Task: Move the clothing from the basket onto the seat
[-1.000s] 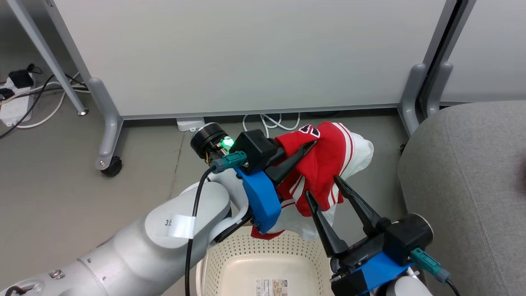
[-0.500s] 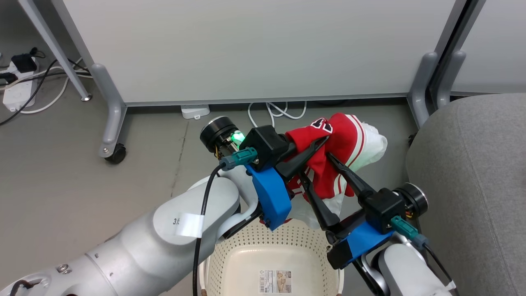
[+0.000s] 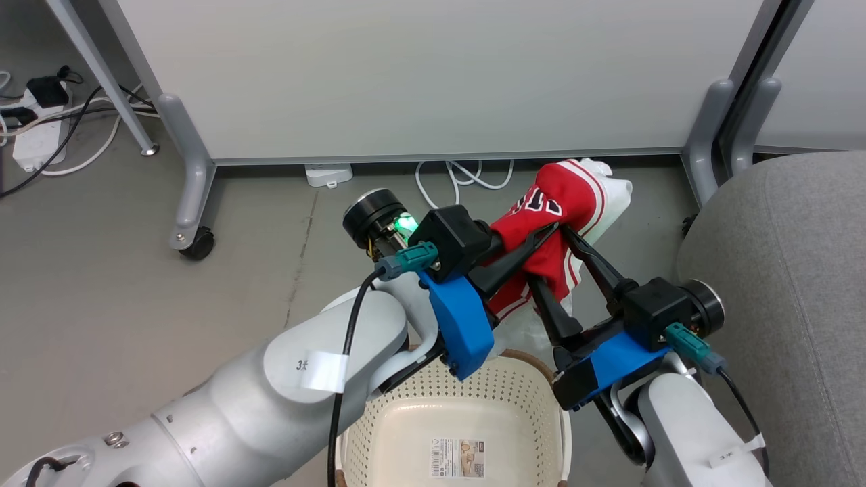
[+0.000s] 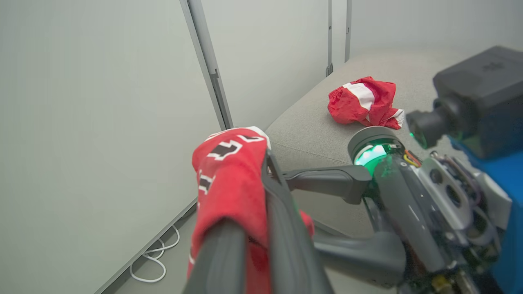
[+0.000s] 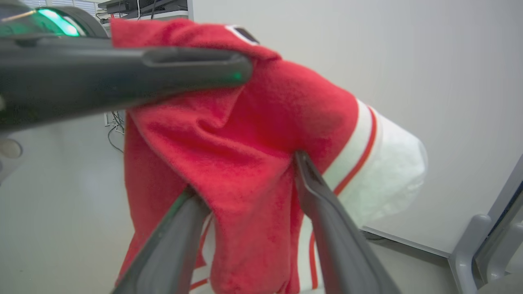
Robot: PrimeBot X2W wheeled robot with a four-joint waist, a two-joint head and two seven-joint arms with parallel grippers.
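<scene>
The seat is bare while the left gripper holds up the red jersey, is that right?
Not bare. The left wrist view shows a crumpled red and white garment lying on the seat. The rest stands: the left gripper holds up the red jersey.

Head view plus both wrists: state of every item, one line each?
jersey, lifted out of the basket, hanging bunched from the left pincer.
left pincer, shut on the jersey.
right pincer, open, fingers on either side of a fold of the jersey.
basket, on the floor, no clothing in its visible part.
seat, has a second red garment on it.
second red garment, lying crumpled on the seat.
</scene>
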